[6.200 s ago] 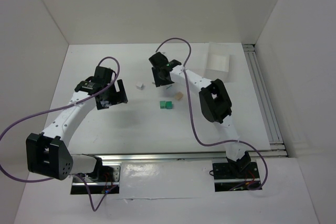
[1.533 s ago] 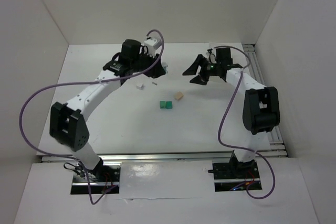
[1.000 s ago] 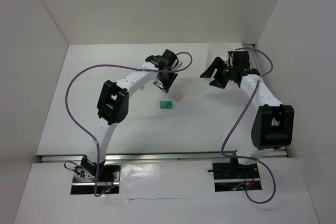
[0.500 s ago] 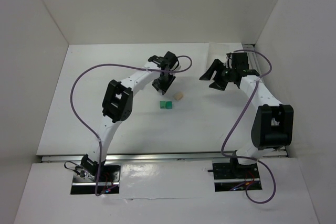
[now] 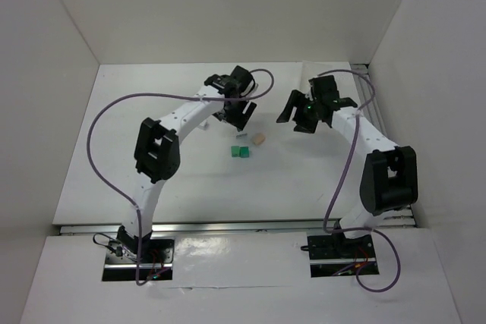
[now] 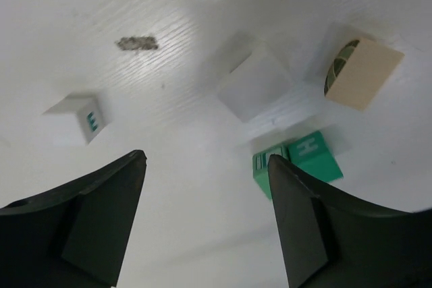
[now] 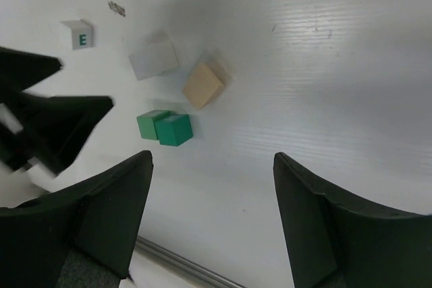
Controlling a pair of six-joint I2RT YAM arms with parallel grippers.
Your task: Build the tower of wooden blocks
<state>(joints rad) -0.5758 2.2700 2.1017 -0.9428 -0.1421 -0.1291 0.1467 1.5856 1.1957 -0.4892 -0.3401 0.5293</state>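
Observation:
Two teal-green cubes (image 5: 240,152) sit side by side on the white table, with a tan block (image 5: 259,139) just to their right and apart. No block stands on another. A plain white block (image 6: 253,85) lies close to them, and a small white block marked E (image 6: 84,116) lies farther off. My left gripper (image 5: 241,115) hovers open above the white blocks with nothing between its fingers (image 6: 108,214). My right gripper (image 5: 298,117) hangs open and empty to the right of the tan block (image 7: 204,84). Its view also takes in the green cubes (image 7: 165,128).
White walls close in the table on three sides. A metal rail (image 5: 380,127) runs along the right edge and another (image 5: 228,227) along the near edge. The left arm's purple cable (image 5: 99,134) loops wide to the left. A grey smudge (image 6: 137,43) marks the table.
My left gripper, shut until half a second ago, now stands open and has drawn back a little. The right gripper has shifted left toward the blocks.

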